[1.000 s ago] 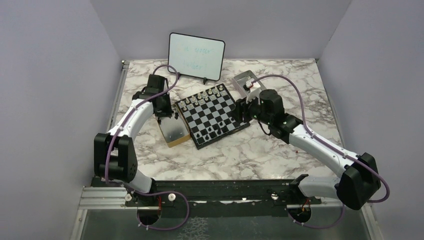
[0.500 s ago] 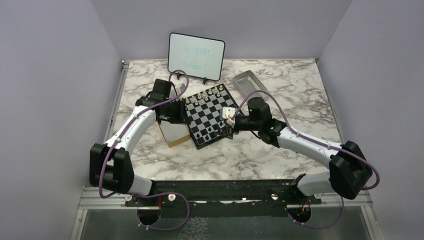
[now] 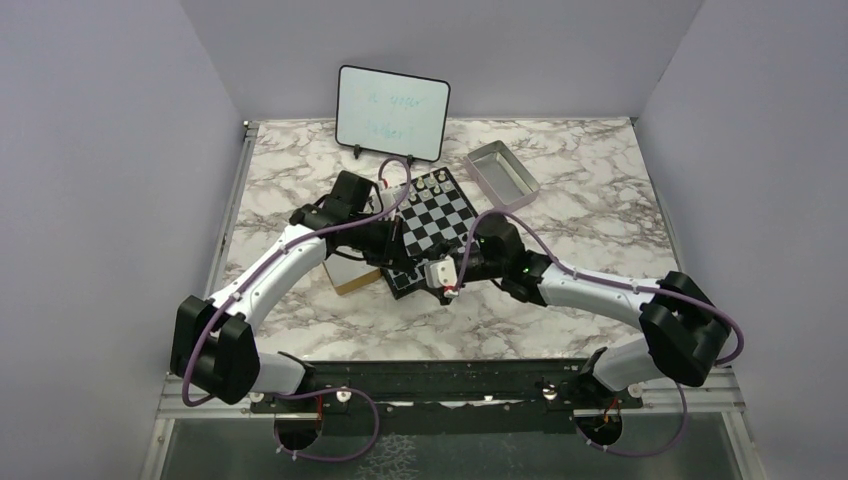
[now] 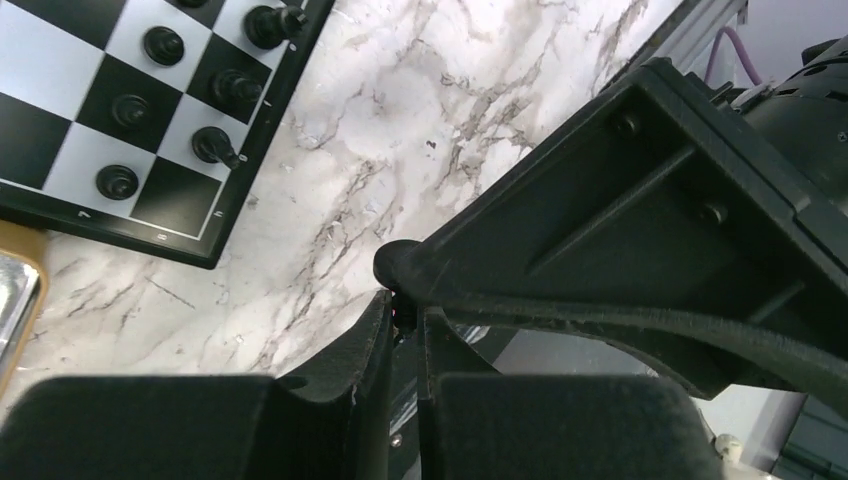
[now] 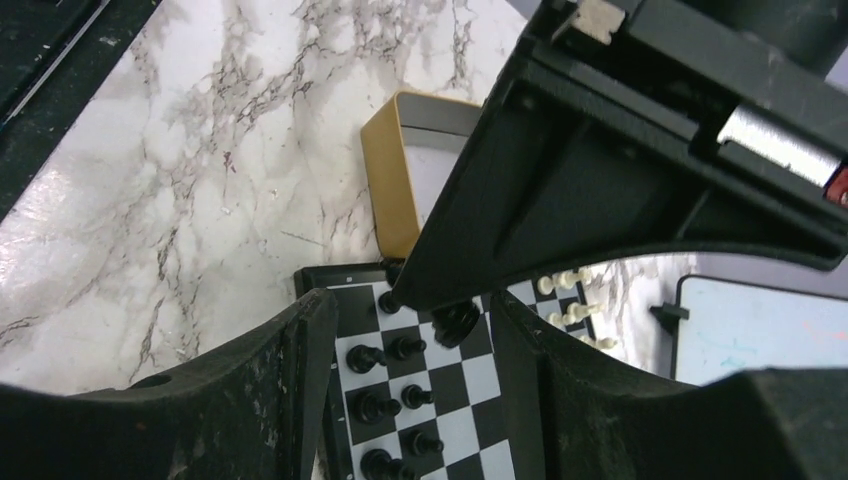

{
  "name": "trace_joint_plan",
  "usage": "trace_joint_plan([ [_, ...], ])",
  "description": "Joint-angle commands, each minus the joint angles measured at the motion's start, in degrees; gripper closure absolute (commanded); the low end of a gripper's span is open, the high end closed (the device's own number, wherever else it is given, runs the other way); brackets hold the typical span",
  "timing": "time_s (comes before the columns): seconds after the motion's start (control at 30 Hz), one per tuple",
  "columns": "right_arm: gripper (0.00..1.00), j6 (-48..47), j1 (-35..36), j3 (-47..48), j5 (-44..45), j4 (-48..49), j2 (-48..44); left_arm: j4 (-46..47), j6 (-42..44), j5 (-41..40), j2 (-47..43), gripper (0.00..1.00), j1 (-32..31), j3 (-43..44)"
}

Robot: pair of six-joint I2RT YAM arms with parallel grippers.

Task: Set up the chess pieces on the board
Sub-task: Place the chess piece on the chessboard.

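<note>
The board lies mid-table, with pale pieces along its far edge. Several black chess pieces stand in two rows along its near edge, also in the right wrist view. My left gripper hangs over the board's near-left corner. Its fingers are pinched on a small black piece, which the right wrist view shows as a dark knob under the fingertip. My right gripper is open, its fingers standing either side of that held piece above the board.
A tan wooden box sits against the board's left side, also in the right wrist view. A grey metal tray lies at the back right. A small whiteboard stands at the back. The marble table borders the board's near edge.
My left gripper swung from over the wooden box to the board's near-left corner. My right gripper came round from the board's right side to its near edge, meeting the left.
</note>
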Motion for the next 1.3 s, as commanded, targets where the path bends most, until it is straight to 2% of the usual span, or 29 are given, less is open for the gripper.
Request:
trace_joint_plan([
  [0.0,0.38,-4.15,1.75,-1.52,1.27,4.68,1.26,0.0,-0.24,3.58,-1.69,0.91,-1.35,-0.61],
  [0.1,0.43,-5.08,2.66,-2.7,3.05,5.76,1.38,0.0,-0.54,4.09,-1.79,0.91,-2.0,-0.63],
  [0.23,0.59,-6.5,2.94,-3.47,3.6,5.64,1.22,-0.09,-0.91,4.21,-2.11,0.91,-2.32,-0.08],
  [0.5,0.82,-4.9,3.1,-6.7,5.01,8.3,-0.14,0.52,-2.98,-0.66,-3.36,0.9,-2.32,1.41],
  [0.57,0.89,-0.99,3.07,-7.58,7.35,11.0,-0.32,1.2,-4.01,-1.96,-4.1,0.87,-2.29,1.5],
  [0.63,0.95,4.38,3.12,-8.31,9.43,14.41,-0.43,1.99,-5.2,-3.1,-5.27,0.78,-2.3,1.65],
  [0.7,0.98,9.8,3.1,-9.15,9.68,18.05,-0.56,2.87,-6.33,-3.59,-6.43,0.71,-2.32,1.78],
  [0.77,0.99,14.55,3.1,-9.73,9.29,21.62,-0.44,3.22,-7.24,-4.55,-7.6,0.56,-2.32,2.22],
  [0.83,0.99,19.2,3.12,-10.53,9.77,25.85,-0.06,3.62,-8.1,-5.85,-9.01,0.5,-2.32,2.5],
  [1.07,0.99,35.93,3.12,-9.35,19.25,33.24,1.62,4.39,-10.29,-10.53,-13.0,0.48,-2.32,1.93],
  [1.27,0.99,44.87,3.12,-7.08,26.37,32.93,2.01,5.55,-11.79,-12.74,-14.03,0.54,-2.32,1.12],
])
